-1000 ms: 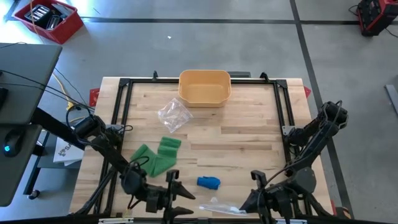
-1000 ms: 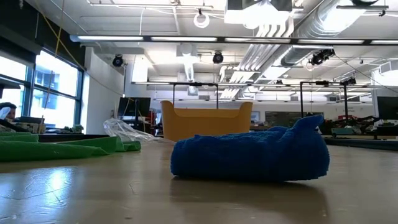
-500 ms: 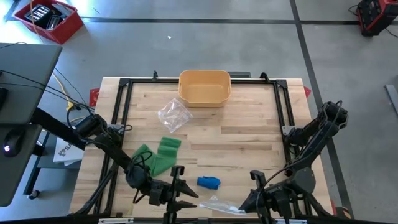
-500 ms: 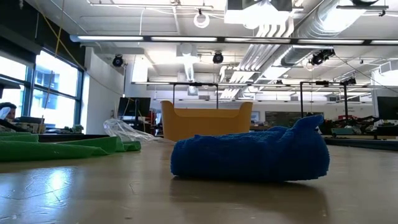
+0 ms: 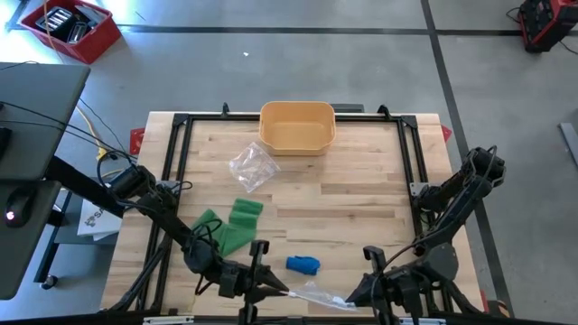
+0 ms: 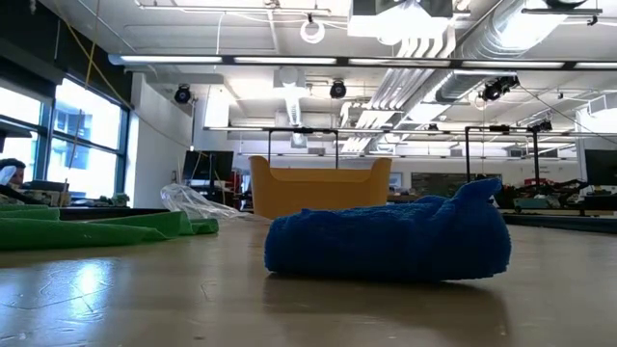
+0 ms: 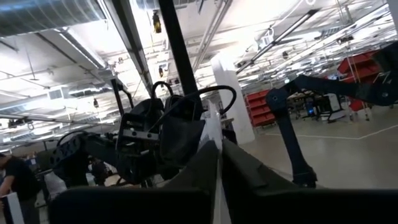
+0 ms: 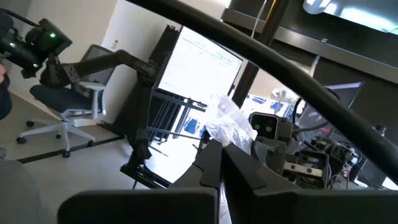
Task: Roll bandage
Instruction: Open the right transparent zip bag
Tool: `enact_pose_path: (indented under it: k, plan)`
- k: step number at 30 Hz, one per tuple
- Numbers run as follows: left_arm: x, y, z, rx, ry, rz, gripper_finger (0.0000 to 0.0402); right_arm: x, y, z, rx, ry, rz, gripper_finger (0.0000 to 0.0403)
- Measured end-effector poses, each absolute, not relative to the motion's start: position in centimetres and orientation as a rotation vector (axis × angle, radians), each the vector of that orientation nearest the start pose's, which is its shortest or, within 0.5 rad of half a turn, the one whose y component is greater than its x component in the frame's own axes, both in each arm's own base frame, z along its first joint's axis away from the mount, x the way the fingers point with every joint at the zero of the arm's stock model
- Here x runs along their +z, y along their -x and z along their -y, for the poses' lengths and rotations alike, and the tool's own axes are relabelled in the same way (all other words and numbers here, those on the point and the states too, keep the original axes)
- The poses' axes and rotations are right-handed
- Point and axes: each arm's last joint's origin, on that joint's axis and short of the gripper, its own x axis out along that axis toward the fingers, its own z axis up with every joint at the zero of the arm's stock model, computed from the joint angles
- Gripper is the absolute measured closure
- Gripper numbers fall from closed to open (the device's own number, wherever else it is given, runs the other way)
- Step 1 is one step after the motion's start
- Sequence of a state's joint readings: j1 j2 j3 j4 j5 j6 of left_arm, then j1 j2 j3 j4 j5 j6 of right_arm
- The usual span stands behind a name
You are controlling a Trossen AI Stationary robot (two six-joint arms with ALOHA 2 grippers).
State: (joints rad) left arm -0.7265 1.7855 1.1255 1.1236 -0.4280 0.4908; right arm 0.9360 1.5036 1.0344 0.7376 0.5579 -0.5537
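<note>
Drawn together from wide apart, the left claw (image 5: 271, 287) pinches one end of the clear bandage packet (image 5: 321, 296) stretched rightward along the table's (image 5: 361, 194) near edge to the closed right claw (image 5: 357, 298).

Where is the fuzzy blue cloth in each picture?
High view: the blue cloth lies near the table's front edge, between the two arms, right of the green cloth.
Low view: the blue cloth fills the middle, close up.
Left wrist view: not in it.
Right wrist view: not in it.
Shared landmark: the yellow tub at the table's far edge, seen behind the cloth in the low view.
</note>
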Motion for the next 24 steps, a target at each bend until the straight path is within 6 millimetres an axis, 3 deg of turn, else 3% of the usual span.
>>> enact_pose_path:
  k: [8, 16, 20, 24]
  plan:
    - [29.9, -29.9, 25.1, -0.120, -0.224, 0.404, 0.0401, 33.0, -21.3, -26.3, 0.308, 0.343, 0.251, 0.0403]
    - [26.3, -28.5, 26.4, 0.284, -0.398, -0.035, 0.0401, 29.1, -21.5, -25.4, 0.039, 0.072, -0.136, 0.0400]
    - [24.6, -27.9, 26.7, 0.315, -0.395, -0.131, 0.0401, 26.8, -21.0, -24.5, -0.088, -0.024, -0.288, 0.0372]
    - [23.6, -27.7, 26.6, 0.314, -0.381, -0.182, 0.0401, 25.4, -20.4, -23.4, -0.150, -0.096, -0.402, 0.0318]
